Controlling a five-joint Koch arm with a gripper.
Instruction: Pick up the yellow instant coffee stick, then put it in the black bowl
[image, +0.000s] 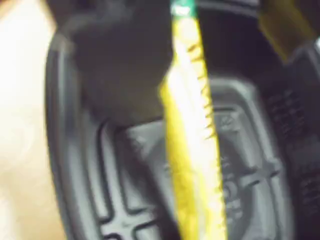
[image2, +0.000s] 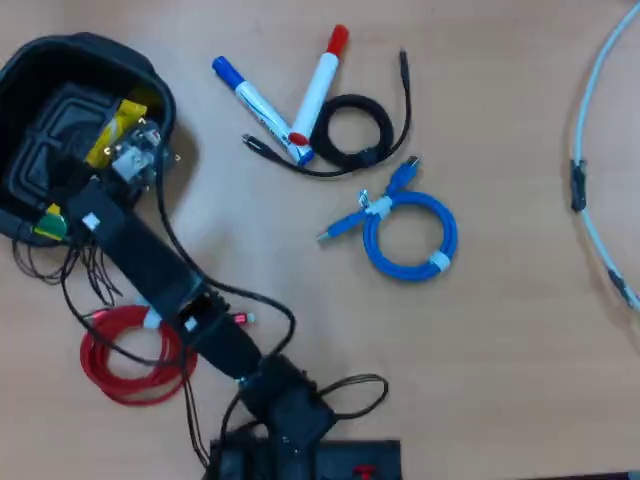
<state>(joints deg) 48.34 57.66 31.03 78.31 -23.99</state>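
1. Sachet first: yellow instant coffee stick (image: 192, 145) running top to bottom through the middle of the wrist view, green end uppermost, dark lettering down its right edge, blurred.
2. Hanging over the ribbed, cross-patterned floor of the black bowl (image: 250, 150); whether touching that floor, cannot tell.
3. Dark mass of the end effector (image: 172, 30) at the top of the wrist view, just left of the stick's upper part and seemingly against it; jaws too blurred to separate, so clamped or apart cannot tell.
4. In the overhead view, end effector (image2: 112, 148) reaching over the black bowl (image2: 30, 70) at upper left, with a yellow piece, apparently the stick (image2: 113, 133), showing at its tip, inside the bowl's outline.
5. Counted on the wooden worktop (image2: 500, 350): one coffee stick, one black bowl.
6. Two markers, crossing in a V: one blue-capped marker (image2: 255, 105), one red-capped marker (image2: 318, 85), tips meeting beside the black coil.
7. Three coiled cables: one black cable (image2: 352, 130), one blue cable (image2: 405, 232), one red cable (image2: 125, 355) beside the arm's base.
8. One pale cable (image2: 590, 160) curving along the right edge.
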